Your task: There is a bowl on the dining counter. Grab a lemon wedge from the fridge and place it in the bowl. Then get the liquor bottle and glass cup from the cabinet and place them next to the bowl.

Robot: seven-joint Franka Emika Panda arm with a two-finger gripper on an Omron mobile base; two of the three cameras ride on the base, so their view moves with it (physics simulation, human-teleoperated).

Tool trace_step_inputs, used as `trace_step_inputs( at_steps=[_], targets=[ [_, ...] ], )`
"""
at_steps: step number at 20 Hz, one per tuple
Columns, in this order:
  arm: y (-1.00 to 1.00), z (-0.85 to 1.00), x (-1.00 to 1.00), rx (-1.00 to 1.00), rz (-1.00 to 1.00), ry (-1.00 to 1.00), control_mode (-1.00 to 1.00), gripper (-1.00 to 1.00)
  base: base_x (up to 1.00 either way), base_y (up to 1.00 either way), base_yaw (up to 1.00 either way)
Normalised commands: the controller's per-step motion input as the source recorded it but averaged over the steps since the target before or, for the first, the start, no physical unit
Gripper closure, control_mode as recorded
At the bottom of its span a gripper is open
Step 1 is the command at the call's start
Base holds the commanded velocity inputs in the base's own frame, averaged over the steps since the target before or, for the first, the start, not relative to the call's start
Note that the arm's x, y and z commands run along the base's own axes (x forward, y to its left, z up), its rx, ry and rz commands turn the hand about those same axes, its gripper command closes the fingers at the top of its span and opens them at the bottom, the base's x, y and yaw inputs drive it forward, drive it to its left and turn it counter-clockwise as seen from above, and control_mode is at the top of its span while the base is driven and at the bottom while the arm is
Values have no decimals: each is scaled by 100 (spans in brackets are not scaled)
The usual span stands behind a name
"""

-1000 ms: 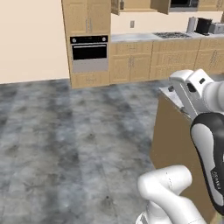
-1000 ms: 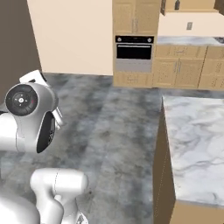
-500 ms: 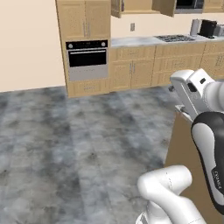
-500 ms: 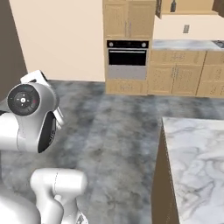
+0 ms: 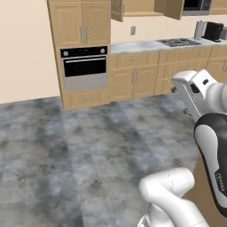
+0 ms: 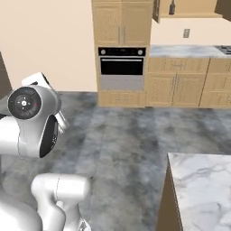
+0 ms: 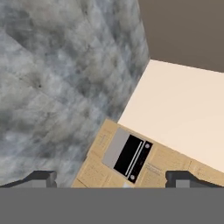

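My gripper (image 7: 111, 178) is open, and nothing sits between its two dark fingertips (image 7: 41, 177). It hangs high over the grey stone floor (image 7: 65, 74) and looks down toward the oven wall. The white hand (image 5: 197, 91) shows at the right of the left base view, beside the dining counter. The counter's marble top (image 6: 198, 185) lies at the lower right of the right base view. An upper cabinet (image 6: 189, 6) stands with its door (image 6: 156, 10) open, and a small dark shape (image 6: 173, 7) is inside. The bowl, lemon wedge, fridge and glass cup are out of view.
A built-in black oven (image 5: 85, 66) sits in a tall wooden unit against the cream wall (image 6: 49, 40). Wooden base cabinets (image 5: 133, 77) with a grey worktop run to its right, carrying a stove top (image 5: 179, 42) and a toaster (image 5: 213, 31). Open floor (image 5: 66, 146) lies between me and them.
The whole picture has shifted with the base. The oven wall looks nearer, and the counter has slid toward the lower right corner. The gripper stays open.
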Motion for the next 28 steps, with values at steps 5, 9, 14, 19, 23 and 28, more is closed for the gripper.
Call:
trace_step_inputs(
  at_steps=[5, 9, 14, 19, 23, 28],
  targets=[
    [0, 0, 0, 0, 0, 0, 100, -100, 100, 0, -11],
    [0, 0, 0, 0, 0, 0, 100, -100, 100, 0, -9],
    [0, 0, 0, 0, 0, 0, 100, -100, 100, -8, -2],
    [0, 0, 0, 0, 0, 0, 100, -100, 100, -19, 0],
    [0, 0, 0, 0, 0, 0, 100, -100, 100, -25, 0],
    [0, 0, 0, 0, 0, 0, 100, -100, 100, -33, -1]
  ],
)
